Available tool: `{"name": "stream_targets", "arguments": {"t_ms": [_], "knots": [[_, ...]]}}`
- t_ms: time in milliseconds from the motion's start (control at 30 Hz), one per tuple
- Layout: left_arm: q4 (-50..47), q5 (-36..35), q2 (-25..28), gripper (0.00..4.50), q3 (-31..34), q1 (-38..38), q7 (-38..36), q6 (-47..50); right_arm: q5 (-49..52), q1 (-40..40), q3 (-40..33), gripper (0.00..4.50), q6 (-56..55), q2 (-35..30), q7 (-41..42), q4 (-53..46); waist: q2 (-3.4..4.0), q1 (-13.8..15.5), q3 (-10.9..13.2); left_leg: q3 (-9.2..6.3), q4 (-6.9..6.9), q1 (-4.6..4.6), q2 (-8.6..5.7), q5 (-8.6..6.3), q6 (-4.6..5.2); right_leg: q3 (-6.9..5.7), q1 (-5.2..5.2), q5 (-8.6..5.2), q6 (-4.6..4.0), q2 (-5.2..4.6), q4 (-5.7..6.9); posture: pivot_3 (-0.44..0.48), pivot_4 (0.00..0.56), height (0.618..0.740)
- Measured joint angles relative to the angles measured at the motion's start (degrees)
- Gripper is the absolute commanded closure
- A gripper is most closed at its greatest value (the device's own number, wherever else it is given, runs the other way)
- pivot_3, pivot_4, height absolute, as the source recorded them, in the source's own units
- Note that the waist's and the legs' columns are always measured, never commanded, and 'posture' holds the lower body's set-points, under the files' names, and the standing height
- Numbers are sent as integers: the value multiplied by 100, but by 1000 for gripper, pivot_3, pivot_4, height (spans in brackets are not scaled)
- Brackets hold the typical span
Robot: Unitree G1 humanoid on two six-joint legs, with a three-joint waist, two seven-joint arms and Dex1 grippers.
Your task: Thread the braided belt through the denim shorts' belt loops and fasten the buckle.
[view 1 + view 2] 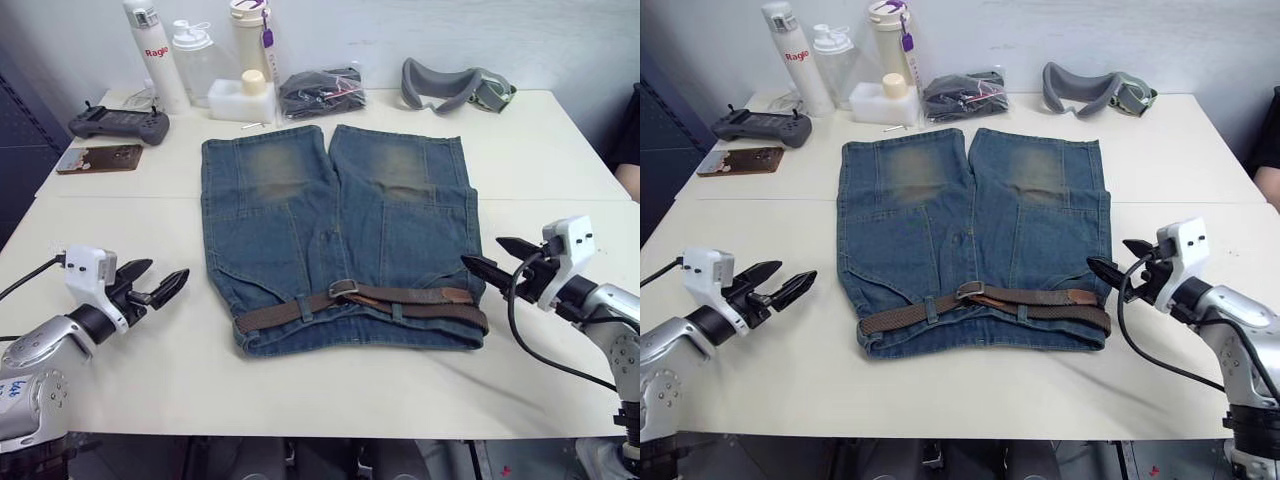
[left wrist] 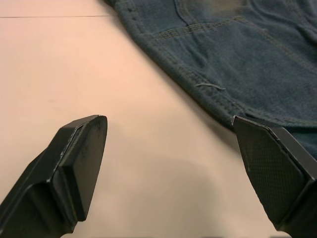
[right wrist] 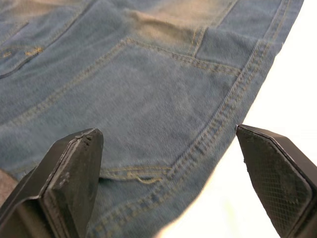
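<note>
On cream table, denim shorts

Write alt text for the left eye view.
Denim shorts lie flat on a white table, a brown belt buckled along the waistband. Both grippers, left and right, hover open beside them.

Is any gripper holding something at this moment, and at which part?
Nothing is held. The left gripper and the right gripper are both open, beside the denim shorts, apart from the braided belt.
</note>
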Motion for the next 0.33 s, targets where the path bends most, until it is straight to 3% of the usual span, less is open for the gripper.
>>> {"name": "stream_targets", "arguments": {"t_ms": [67,133,200,233,333], "knots": [[-108,-23,-35,90,29,55,100,39,-39,0,33,0,5,25,7,0,0,12,0,-1,2,1,1,0,0,1,-2,0,0,0,0,0,150,647],[-207,-54,-49,90,118,110,157,74,-82,-5,66,0,-14,41,29,3,-12,48,-7,70,19,23,53,-32,-25,71,-74,6,-10,46,3,0,150,647],[-237,-80,-47,90,177,156,181,77,-152,-23,75,0,-136,94,73,24,-17,118,-25,224,99,32,199,-119,-49,197,-166,24,-33,165,41,0,150,647],[-252,-93,-54,90,171,166,183,78,-205,-15,88,0,-148,99,83,63,-13,130,-35,208,134,2,196,-134,-33,187,-118,25,-29,160,54,0,150,647],[-288,-113,-62,90,157,165,205,75,-382,-34,147,0,-153,78,114,267,-14,5,-45,203,143,-3,202,-151,-27,173,-124,20,-29,163,52,0,150,647]]}}
